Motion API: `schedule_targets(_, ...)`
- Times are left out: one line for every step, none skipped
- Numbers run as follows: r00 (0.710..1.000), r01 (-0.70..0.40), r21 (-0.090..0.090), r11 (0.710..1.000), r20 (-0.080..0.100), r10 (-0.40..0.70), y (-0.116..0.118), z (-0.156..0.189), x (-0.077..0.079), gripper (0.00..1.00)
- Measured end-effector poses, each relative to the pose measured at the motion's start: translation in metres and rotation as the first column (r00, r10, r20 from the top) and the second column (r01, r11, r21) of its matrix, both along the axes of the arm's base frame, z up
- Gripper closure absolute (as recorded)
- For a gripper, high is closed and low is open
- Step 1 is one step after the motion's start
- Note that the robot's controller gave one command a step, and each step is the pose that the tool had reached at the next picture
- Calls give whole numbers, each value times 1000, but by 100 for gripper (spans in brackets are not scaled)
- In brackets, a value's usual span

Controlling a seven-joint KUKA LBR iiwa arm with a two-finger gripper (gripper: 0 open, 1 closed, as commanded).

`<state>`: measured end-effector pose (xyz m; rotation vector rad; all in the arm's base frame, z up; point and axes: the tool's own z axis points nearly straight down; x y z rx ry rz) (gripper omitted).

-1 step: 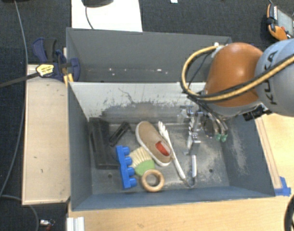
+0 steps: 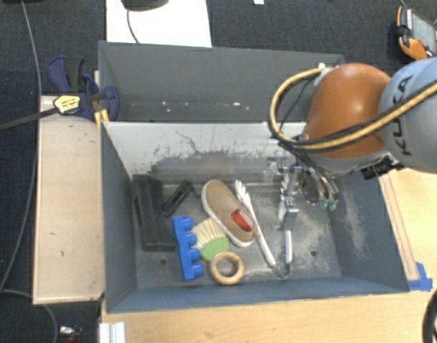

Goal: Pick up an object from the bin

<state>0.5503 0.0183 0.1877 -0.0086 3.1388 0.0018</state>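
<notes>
Long white stick (image 2: 255, 227) lies on the floor of the grey bin (image 2: 204, 77), a bit right of the middle. It is tilted and runs from near the back wall down toward the front. Its back end looks fuzzy, like a brush. Its side touches a tan shoe (image 2: 224, 202) with a red inside, which lies just to its left.

The end effector (image 2: 286, 259) hangs down into the bin from the right. It is thin and shiny. Its tip is low, close to the bin floor, just beside the front end of the long white stick. I cannot tell if it touches the stick. I also cannot tell if the end effector is spread or pressed together. Above it sits the big round orange cover (image 2: 347, 109) of the arm, with a yellow and black cable (image 2: 279, 106) looping round it.

Below the shoe there is a little heap near the front wall. It has a blue toy block (image 2: 184, 249) with bumps, a green thing (image 2: 217, 247) and a tan ring (image 2: 227, 269). Two black things (image 2: 150, 216) lie more to the left, by the left wall.
</notes>
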Motion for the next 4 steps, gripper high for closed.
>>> schedule_targets(999,42,2,999,0,-42,50,-100,-14,0)
schedule_targets(992,-127,-3,992,23,127,23,-111,-39,0)
schedule_targets(993,-115,-2,993,21,115,25,-110,-38,0)
schedule_targets(996,-80,0,997,34,80,11,-115,-62,0)
